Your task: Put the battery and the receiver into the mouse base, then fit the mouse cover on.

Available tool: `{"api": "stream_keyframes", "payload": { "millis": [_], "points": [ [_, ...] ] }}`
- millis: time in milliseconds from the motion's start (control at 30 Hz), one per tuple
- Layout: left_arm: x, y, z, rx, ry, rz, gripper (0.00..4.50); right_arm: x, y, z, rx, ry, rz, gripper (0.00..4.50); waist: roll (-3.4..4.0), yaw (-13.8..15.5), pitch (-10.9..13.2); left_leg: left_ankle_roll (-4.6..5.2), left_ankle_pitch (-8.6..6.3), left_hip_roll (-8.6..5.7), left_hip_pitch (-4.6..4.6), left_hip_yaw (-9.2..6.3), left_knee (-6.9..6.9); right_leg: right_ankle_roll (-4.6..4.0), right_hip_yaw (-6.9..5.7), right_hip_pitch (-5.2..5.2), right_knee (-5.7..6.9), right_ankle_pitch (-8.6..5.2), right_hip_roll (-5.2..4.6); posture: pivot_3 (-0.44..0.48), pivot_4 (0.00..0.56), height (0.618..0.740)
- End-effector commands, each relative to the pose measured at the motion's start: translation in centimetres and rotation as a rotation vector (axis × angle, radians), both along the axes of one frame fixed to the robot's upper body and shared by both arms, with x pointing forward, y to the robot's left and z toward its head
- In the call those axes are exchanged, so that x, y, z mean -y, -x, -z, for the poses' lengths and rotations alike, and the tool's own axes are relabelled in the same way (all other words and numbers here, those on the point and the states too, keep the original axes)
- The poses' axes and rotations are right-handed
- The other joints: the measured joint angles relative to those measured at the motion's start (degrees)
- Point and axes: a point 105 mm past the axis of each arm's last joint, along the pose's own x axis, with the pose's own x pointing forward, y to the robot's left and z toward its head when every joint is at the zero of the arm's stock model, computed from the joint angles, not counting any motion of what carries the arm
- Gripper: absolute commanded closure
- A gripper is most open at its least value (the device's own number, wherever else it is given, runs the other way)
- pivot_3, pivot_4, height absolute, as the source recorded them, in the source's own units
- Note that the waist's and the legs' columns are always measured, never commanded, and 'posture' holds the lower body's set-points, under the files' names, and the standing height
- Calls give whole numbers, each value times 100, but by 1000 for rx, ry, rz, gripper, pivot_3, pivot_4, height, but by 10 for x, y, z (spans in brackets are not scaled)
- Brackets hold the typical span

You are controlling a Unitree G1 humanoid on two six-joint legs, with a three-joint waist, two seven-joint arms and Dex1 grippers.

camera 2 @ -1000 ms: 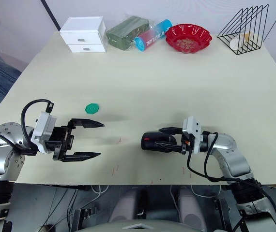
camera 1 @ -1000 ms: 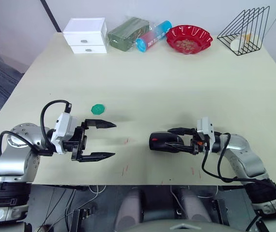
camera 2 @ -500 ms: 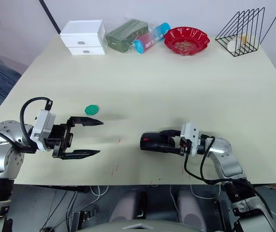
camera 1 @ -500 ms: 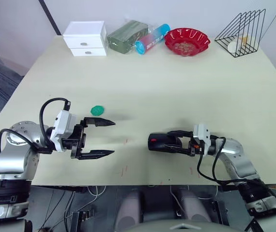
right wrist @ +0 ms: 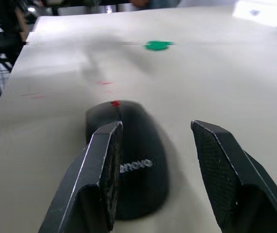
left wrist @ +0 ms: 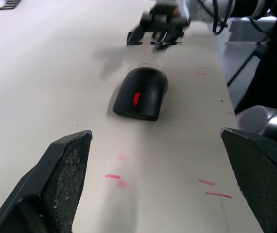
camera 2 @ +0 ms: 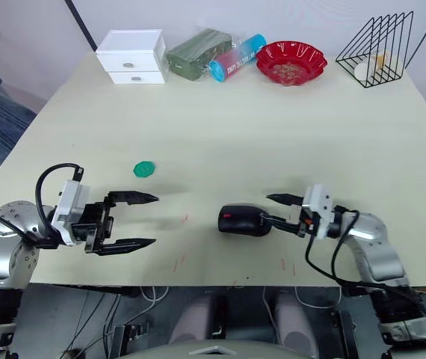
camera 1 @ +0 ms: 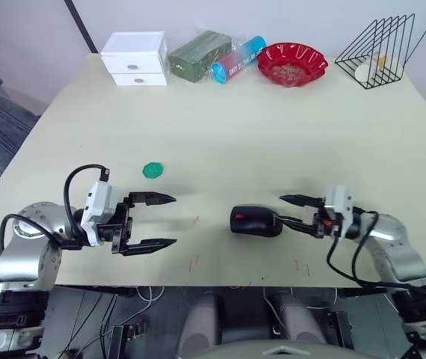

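Observation:
The mouse cover (camera 1: 256,221), a glossy black shell with a red wheel at its front, lies closed over the mouse base near the table's front edge. The base itself is hidden beneath it. The battery and the receiver are out of view. My right gripper (camera 1: 282,209) hangs half open just right of the mouse, fingertips close to its rear end and not touching; the right wrist view shows the cover (right wrist: 133,155) lying between and ahead of the fingers (right wrist: 102,170). Off to the left my left gripper (camera 1: 174,220) is open and holds nothing, pointing at the mouse (left wrist: 141,92).
A flat green disc (camera 1: 152,170) lies beyond the left gripper. Along the back edge stand a white drawer box (camera 1: 132,57), a green packet (camera 1: 198,52), a blue and red tube (camera 1: 237,58), a red bowl (camera 1: 291,61) and a black wire rack (camera 1: 377,48).
My right gripper has let go of the mouse's rear and drawn back to the right, leaving the mouse on the table. The left gripper has barely moved.

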Motion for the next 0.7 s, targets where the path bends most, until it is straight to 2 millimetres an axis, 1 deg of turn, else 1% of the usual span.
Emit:
{"api": "stream_keyframes", "payload": {
  "millis": [33, 133, 267, 333, 400, 433, 500, 533, 567, 600, 633, 700],
  "points": [
    [-6, -7, 2, 23, 25, -127, 0, 27, 4, -8, 14, -9, 95, 2136, 0, -7, 0, 0, 0, 0, -1, 1, 0, 0, 1, -1, 0, 0, 0, 0, 150, 740],
    [-11, -9, 7, 12, 34, -209, 0, 48, 6, -2, -5, 8, 168, 2136, 0, -21, 0, 0, 0, 0, -1, 4, 0, 0, 6, -1, 0, 0, -1, 0, 150, 740],
    [-29, -13, 19, -15, 55, -370, 0, 87, 11, 11, -60, 53, 311, 2136, 0, -31, 0, 0, 0, 0, 3, 3, -1, 0, 6, -1, 3, 0, 0, 0, 150, 740],
    [-34, -13, 21, -12, 63, -415, 0, 97, 13, 12, -62, 46, 341, 2136, 0, -28, 0, 0, 0, 0, 3, 4, -2, 0, 6, -1, 1, 0, -1, 0, 150, 740],
    [-35, -12, 21, -12, 67, -430, 0, 100, 14, 11, -63, 31, 354, 2136, -1, -35, 0, 1, 0, 0, 1, 6, -1, 0, 7, -1, -1, 0, -1, 0, 150, 740],
    [-37, -10, 24, -17, 61, -443, 0, 106, 15, 13, -67, 35, 374, 2136, -1, -35, 0, 1, 0, 1, 4, 6, -1, 0, 9, -1, 1, 0, -1, 0, 150, 740],
    [-47, -5, 31, -54, 61, -503, 0, 124, 19, 17, -81, 39, 448, 1639, -1, -38, 0, 1, 0, 1, 4, 6, -2, 0, 9, -1, 2, 0, 0, 0, 150, 740],
    [-54, -3, 34, -47, 43, -535, 0, 132, 22, 18, -87, 43, 473, 1430, -1, -37, -1, 1, -1, 1, 4, 7, -2, 0, 10, -1, 0, 0, -1, 0, 150, 740],
    [-59, -1, 34, -48, 43, -560, 0, 138, 25, 20, -95, 45, 493, 918, -1, -29, 0, 1, -1, 1, 3, 9, -5, 0, 11, -1, -4, 0, -3, 0, 150, 740],
    [-61, 1, 34, -46, 43, -573, 0, 142, 28, 21, -100, 47, 502, 572, -1, -20, 0, 1, -1, 1, 1, 11, -7, 1, 11, -1, -11, -1, -6, 0, 150, 740],
    [-65, 3, 35, -42, 28, -587, 0, 146, 31, 22, -107, 46, 509, 118, -2, -18, 1, 1, -1, 1, 1, 13, -8, 2, 11, -1, -12, -1, -8, 0, 150, 740],
    [-69, 12, 39, -53, 6, -599, 0, 154, 36, 24, -117, 49, 532, 118, -1, -22, -1, 1, -1, 2, 2, 13, -8, 2, 10, 0, -9, -1, -10, 0, 150, 740]
  ]
}}
